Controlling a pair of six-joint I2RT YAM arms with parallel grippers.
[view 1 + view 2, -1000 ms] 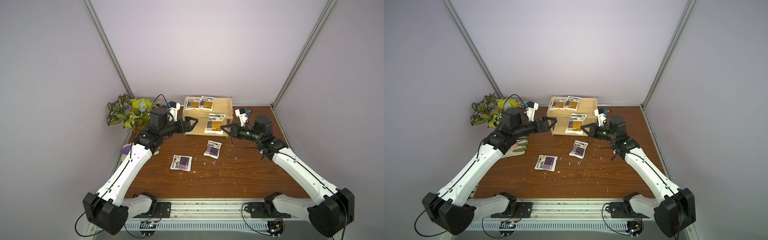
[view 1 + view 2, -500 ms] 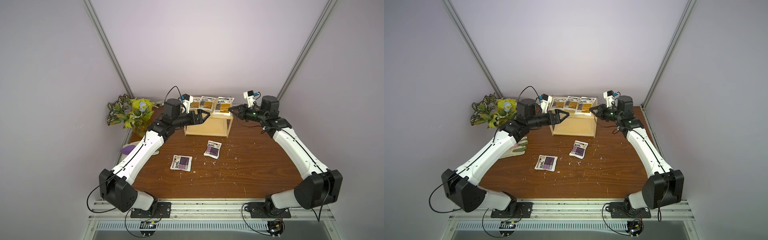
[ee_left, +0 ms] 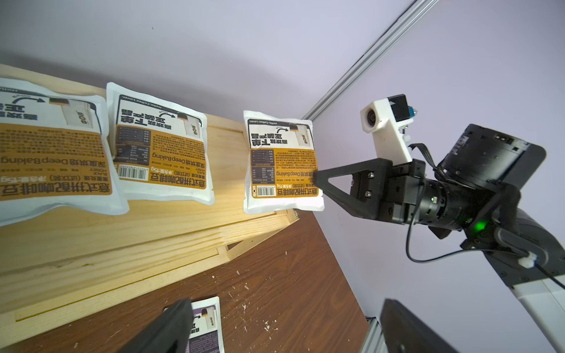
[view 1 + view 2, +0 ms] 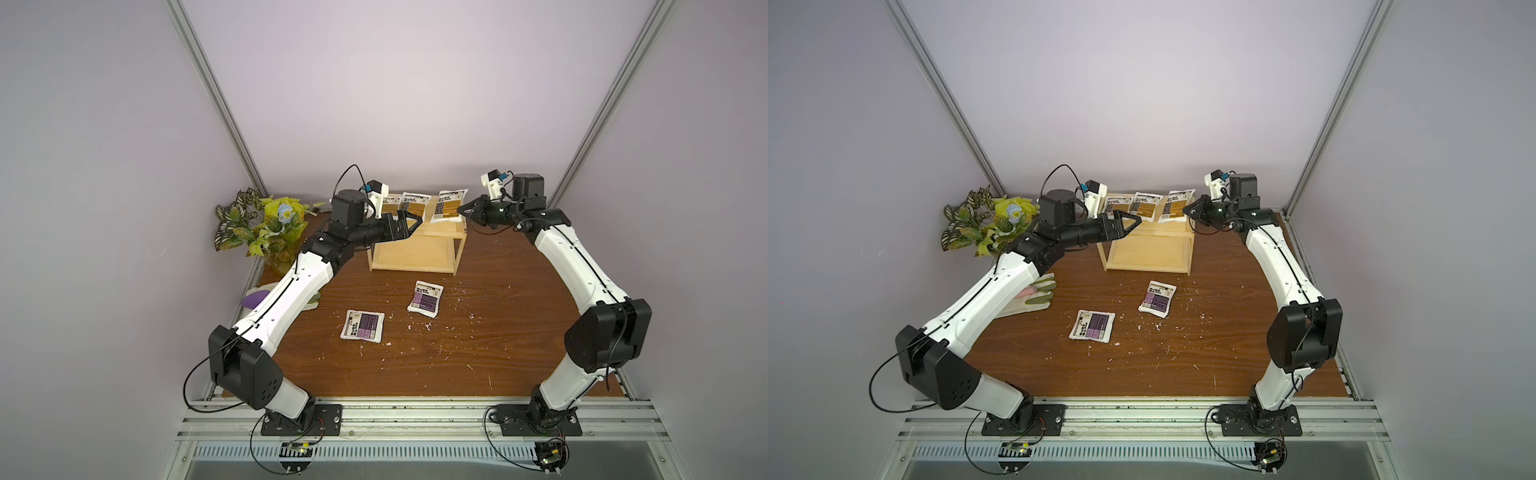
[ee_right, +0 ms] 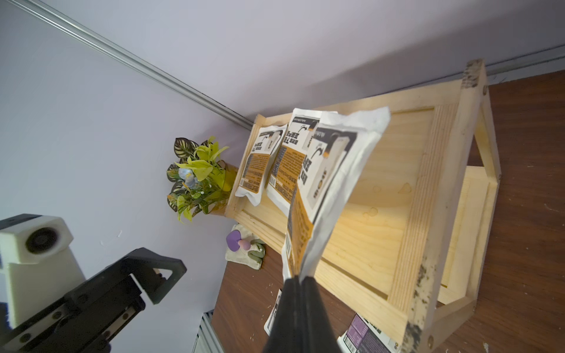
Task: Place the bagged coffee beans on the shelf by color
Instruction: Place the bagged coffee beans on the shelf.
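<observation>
A potted plant (image 4: pixel 266 226) and a pale glove (image 4: pixel 1040 297) flank the left arm as the left gripper (image 4: pixel 415 222), jaws wide apart and empty, hovers by the left front of the shelf (image 4: pixel 413 269). On the top tier (image 3: pixel 91 232), two golden-brown pouches, one (image 3: pixel 55 146) beside the next (image 3: pixel 160 149), lie flat. At the right end the right gripper (image 4: pixel 462 210) is pinched tight on the edge of a third golden-brown pouch (image 3: pixel 282 165), holding it tilted over bare wood; whether its lower edge touches the tier cannot be told. In front of the shelf, two purple pouches, the left (image 4: pixel 362 325) and the right (image 4: pixel 425 298), lie on the table (image 4: pixel 478 353), and the lower tier (image 4: pixel 411 255) holds nothing. By that count the job looks a little past halfway: the golden-brown row needs only this release, while both purple pouches have yet to be lifted, most likely to the lower tier. The pouches are flat white film, slightly puffy, crimped at the edges and printed in dark blocks. The shelf is pale, smooth-grained wood with thin posts and low rims. The table is dark wood grain, flecked with white crumbs (image 4: pixel 419 326).
</observation>
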